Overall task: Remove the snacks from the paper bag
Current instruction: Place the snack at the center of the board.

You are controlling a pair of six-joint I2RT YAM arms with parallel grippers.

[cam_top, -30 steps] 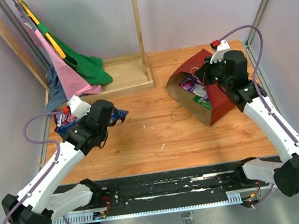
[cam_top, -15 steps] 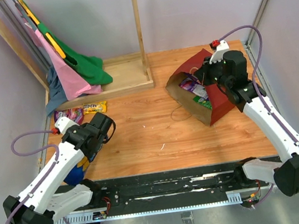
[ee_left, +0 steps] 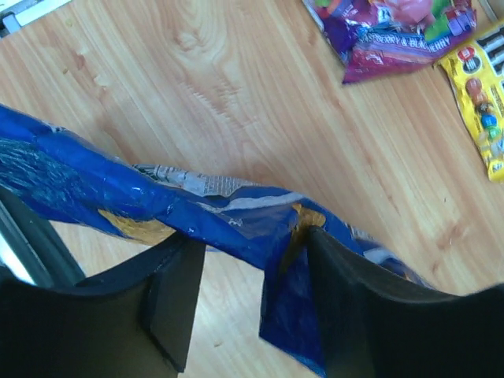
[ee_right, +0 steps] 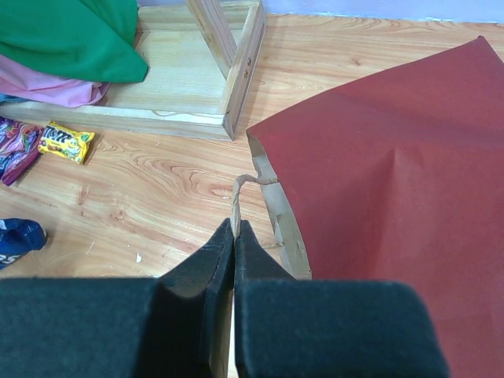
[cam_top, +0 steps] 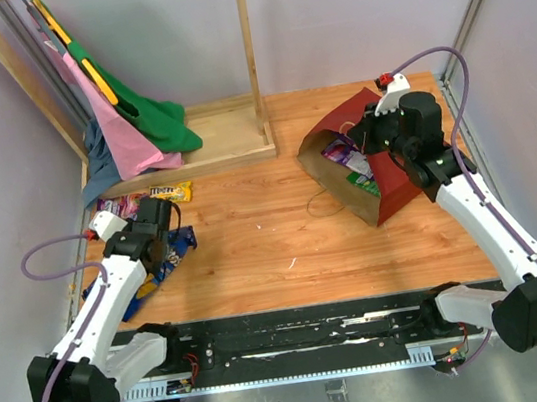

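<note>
Blue chip bag (ee_left: 79, 189) lies at eight o'clock under the left gripper (ee_left: 248, 276), jaws apart; at two o'clock, the right gripper (ee_right: 235, 236) clamps the string handle (ee_right: 238, 193) of the paper bag (ee_right: 394, 181).

In your left wrist view the Doritos bag (ee_left: 118, 189) is glossy blue with orange patches; at two o'clock lie a purple candy packet (ee_left: 394, 31) and a yellow M&M's packet (ee_left: 482, 94). The paper bag (ee_right: 394, 173) is dark red, kraft-brown inside.
</note>
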